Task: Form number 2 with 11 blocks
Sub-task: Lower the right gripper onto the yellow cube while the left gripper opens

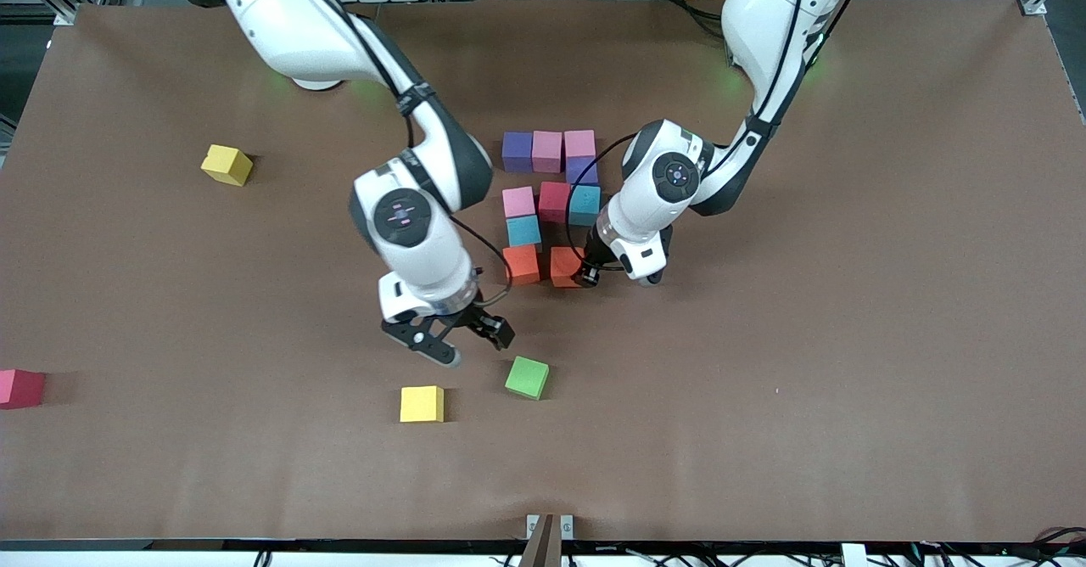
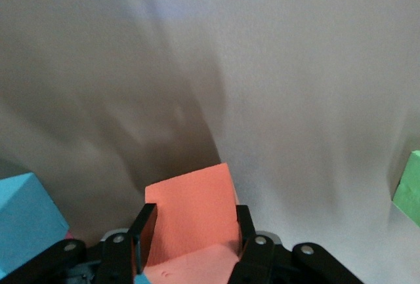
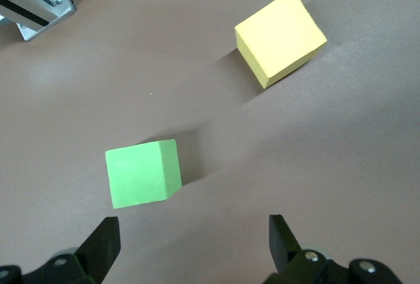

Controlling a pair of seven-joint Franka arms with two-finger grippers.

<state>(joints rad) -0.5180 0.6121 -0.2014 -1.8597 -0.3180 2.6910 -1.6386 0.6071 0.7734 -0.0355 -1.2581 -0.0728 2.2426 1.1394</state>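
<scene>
Several cubes form a partial figure mid-table: purple, pink and pink in the row farthest from the front camera, then purple, then pink, red and light blue, then light blue, then orange. My left gripper is shut on a second orange cube, low beside the first. My right gripper hangs open and holds nothing, over bare table beside a yellow cube.
A green cube lies beside the right gripper, nearer to the front camera than the figure. Another yellow cube and a red cube lie toward the right arm's end. A metal bracket marks the table's front edge.
</scene>
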